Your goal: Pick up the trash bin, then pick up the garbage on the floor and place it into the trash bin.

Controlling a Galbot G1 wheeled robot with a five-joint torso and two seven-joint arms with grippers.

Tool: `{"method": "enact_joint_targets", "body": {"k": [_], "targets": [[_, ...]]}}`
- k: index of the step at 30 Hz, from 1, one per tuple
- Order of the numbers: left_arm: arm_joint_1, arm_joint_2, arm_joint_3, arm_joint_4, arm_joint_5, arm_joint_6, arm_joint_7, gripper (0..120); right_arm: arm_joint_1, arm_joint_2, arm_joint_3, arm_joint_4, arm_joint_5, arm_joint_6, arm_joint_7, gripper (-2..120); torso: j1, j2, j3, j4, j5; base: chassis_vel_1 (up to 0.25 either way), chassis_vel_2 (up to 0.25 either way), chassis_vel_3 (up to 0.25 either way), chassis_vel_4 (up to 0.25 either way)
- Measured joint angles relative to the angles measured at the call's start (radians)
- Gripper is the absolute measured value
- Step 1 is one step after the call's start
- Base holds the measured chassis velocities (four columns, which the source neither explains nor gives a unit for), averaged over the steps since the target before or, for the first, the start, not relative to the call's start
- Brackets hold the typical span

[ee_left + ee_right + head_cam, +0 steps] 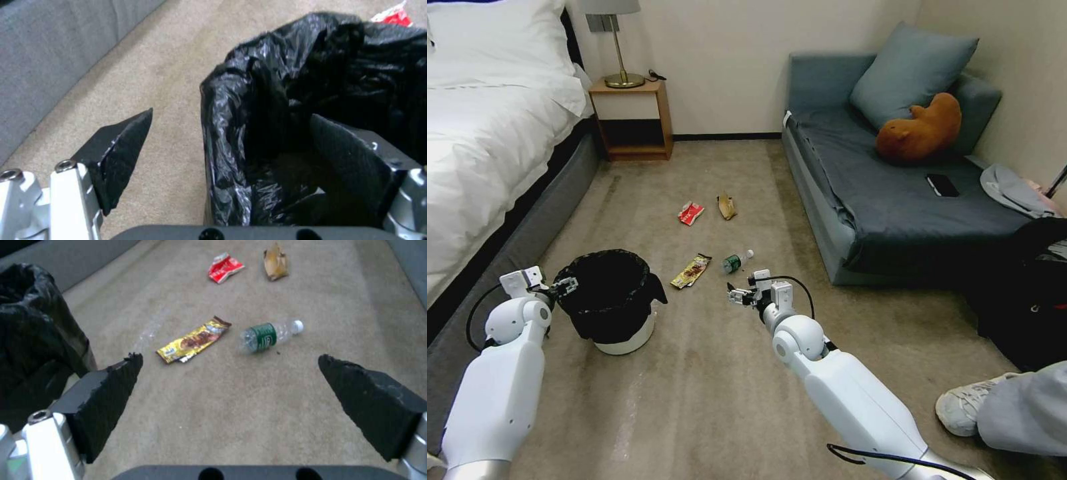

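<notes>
Trash bin (617, 330) stands on the carpet (720, 400) beside the bed (480, 153), and I have my left gripper (562, 287) at its near-bed rim with the jaws spread wide, one finger outside the black bag (267, 100) and the other over the opening, gripping nothing. My right gripper (735, 295) hangs low on the bin's far side from the bed, jaws open and empty. Just beyond it lie the gold-brown wrapper (193, 340) and the clear bottle (267, 335), with the red-and-white packet (225, 267) and tan paper (276, 261) farther off.
</notes>
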Motion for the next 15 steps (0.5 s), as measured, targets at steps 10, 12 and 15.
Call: {"method": "enact_joint_targets", "body": {"k": [10,12,15], "targets": [[-0.041,-0.005,0.018,0.052,-0.010,0.044,-0.021,83,-0.007,-0.004,-0.012,0.015,0.006,0.004,-0.001,100,0.000,0.000,0.000,0.0000,0.0000,0.000,0.000,0.000,0.000],[-0.053,-0.008,0.023,0.063,-0.024,0.077,-0.042,82,-0.012,-0.004,-0.014,0.018,0.007,0.004,-0.001,100,0.000,0.000,0.000,0.0000,0.0000,0.000,0.000,0.000,0.000],[-0.063,-0.009,0.029,0.071,-0.041,0.107,-0.069,81,-0.019,-0.005,-0.014,0.020,0.007,0.005,0.000,100,0.000,0.000,0.000,0.0000,0.0000,0.000,0.000,0.000,0.000]]}}
